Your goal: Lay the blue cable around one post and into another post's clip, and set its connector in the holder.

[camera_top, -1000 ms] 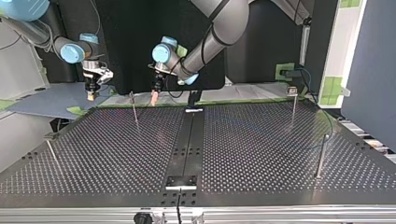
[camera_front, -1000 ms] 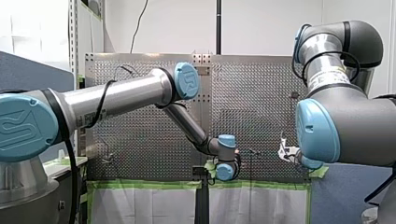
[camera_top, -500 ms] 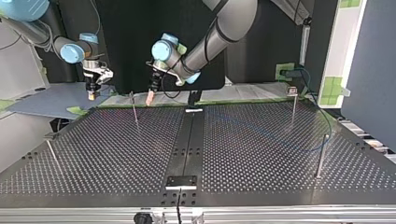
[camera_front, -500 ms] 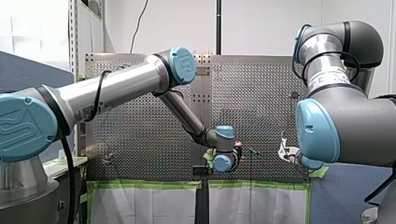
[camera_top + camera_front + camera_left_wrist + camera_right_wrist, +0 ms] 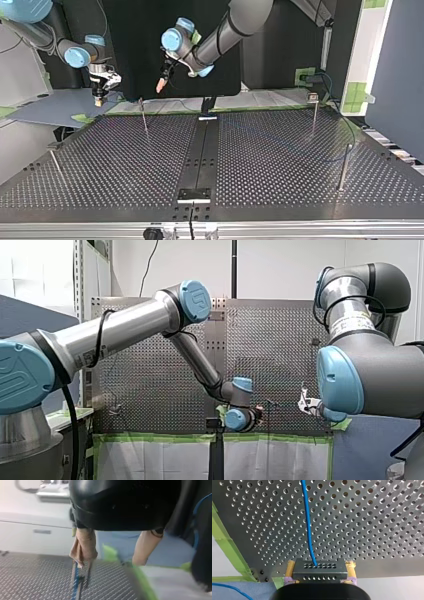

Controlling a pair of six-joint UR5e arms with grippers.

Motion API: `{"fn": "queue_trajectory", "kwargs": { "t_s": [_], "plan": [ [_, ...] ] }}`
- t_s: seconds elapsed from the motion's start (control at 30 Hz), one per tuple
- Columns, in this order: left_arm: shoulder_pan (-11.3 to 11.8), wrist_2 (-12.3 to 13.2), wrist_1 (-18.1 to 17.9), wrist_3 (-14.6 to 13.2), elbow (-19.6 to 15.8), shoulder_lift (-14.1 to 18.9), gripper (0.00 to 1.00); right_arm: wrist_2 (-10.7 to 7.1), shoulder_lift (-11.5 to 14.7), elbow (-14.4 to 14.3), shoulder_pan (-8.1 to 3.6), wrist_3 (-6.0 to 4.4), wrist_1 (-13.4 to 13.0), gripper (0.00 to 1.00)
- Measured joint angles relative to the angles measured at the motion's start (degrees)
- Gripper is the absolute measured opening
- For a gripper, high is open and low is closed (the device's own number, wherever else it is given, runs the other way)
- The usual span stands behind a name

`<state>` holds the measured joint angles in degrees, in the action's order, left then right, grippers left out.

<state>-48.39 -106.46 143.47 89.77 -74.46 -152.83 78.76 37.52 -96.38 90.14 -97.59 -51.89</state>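
Note:
In the right wrist view my right gripper (image 5: 320, 568) is shut on a grey perforated connector (image 5: 320, 573), yellow pads at its sides. The blue cable (image 5: 308, 522) runs from it over the perforated table. In the top view this gripper (image 5: 99, 98) hangs off the table's far left corner. My left gripper (image 5: 160, 85) hovers tilted above the far edge, near a thin post (image 5: 144, 116). Its beige-padded fingers (image 5: 84, 545) stand apart and hold nothing, so it is open (image 5: 111, 560). The cable (image 5: 320, 156) lies faintly across the table's right half.
More posts stand at the top view's far right (image 5: 314, 111), near right (image 5: 343, 167) and near left (image 5: 55, 161). A dark centre strip carries a small plate (image 5: 195, 194) at the near edge. Green tape (image 5: 165, 438) lines the table's edge in the front view.
My left gripper has lifted away from the table's far edge and tilted, its arm swinging upward. My right arm has stayed still with the connector.

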Motion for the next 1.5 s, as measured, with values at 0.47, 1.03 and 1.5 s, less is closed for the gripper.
{"fn": "queue_trajectory", "kwargs": {
  "t_s": [0.47, 1.03, 1.5],
  "plan": [
    [-1.93, 0.89, 0.33, -1.66, -2.32, 2.10, 1.00, 0.00, -0.12, 0.00, 0.08, -0.17, 0.26, 0.00],
    [-2.09, 1.15, 0.48, -1.78, -2.82, 7.14, 1.00, -0.08, -0.18, 0.00, 0.00, -0.24, 0.29, 0.00],
    [-2.44, 1.67, 1.72, 3.51, -2.85, 7.34, 1.00, -0.09, -0.19, 0.00, 0.11, -0.16, 0.62, 0.00]
  ]
}}
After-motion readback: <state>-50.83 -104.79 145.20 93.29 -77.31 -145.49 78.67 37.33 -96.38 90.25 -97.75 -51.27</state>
